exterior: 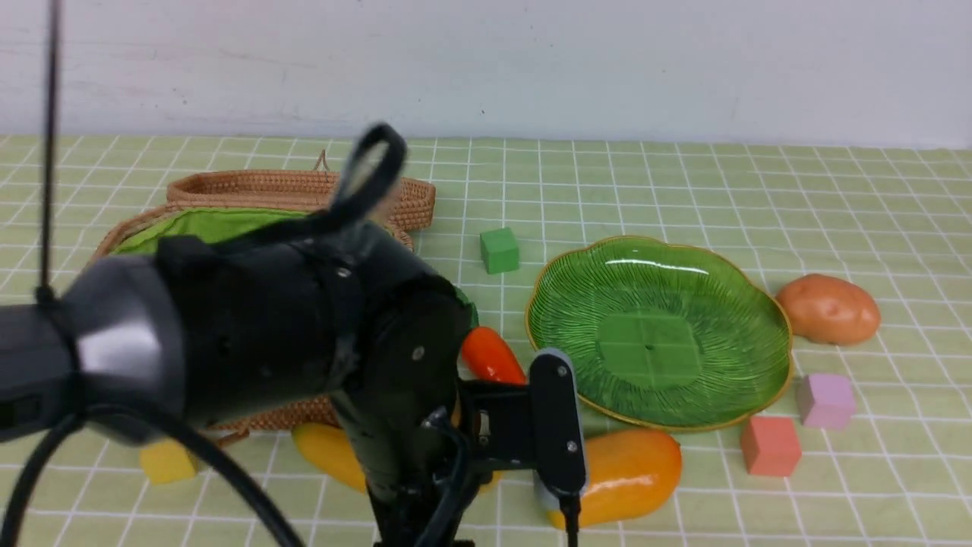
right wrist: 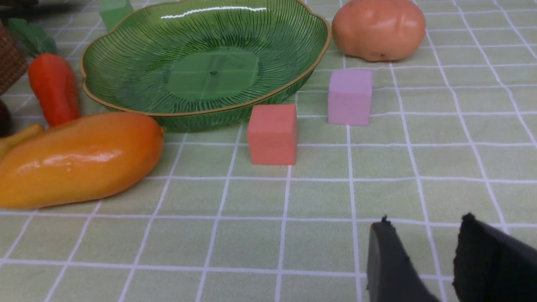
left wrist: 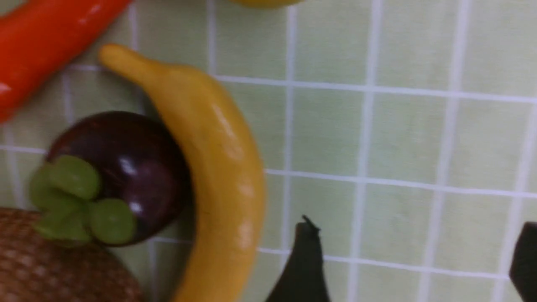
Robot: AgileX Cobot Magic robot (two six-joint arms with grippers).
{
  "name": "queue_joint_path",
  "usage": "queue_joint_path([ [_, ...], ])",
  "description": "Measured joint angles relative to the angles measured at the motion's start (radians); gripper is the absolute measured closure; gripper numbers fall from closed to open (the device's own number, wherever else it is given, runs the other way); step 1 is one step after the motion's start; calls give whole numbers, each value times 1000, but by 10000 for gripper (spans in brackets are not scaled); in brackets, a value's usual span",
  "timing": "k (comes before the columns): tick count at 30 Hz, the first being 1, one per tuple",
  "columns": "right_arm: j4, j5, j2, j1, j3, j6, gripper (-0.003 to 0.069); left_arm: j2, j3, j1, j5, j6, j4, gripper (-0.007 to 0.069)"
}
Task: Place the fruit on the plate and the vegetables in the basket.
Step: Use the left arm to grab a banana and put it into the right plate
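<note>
Currently, left jaws (left wrist: pixel 413 251) were wide open, holding nothing; right jaws (right wrist: pixel 421 226) partly open, empty. Plate (exterior: pixel 661 334) sat empty.

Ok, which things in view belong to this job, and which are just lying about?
For the job:
- banana, mango, mangosteen
- carrot, potato
- plate, basket

Just lying about:
- green cube
- yellow cube
- red cube
- purple cube
</note>
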Motion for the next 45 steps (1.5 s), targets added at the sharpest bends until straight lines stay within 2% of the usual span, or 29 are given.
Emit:
queue_joint_path([
  [5, 0, 0, 0, 0, 0, 0, 419, 26, 0, 0, -41, -11, 40, 2],
  [13, 0, 0, 0, 0, 0, 0, 419, 60, 0, 14, -42, -146, 117, 115],
  [40, 0, 0, 0, 0, 0, 0, 419, 191, 0, 19, -110, -204, 280, 136],
  [43, 0, 0, 0, 0, 0, 0, 419, 204, -3, 19, -121, -235, 307, 161],
  [45, 0, 0, 0, 0, 0, 0, 419, 214, -3, 20, -122, -262, 310, 212],
])
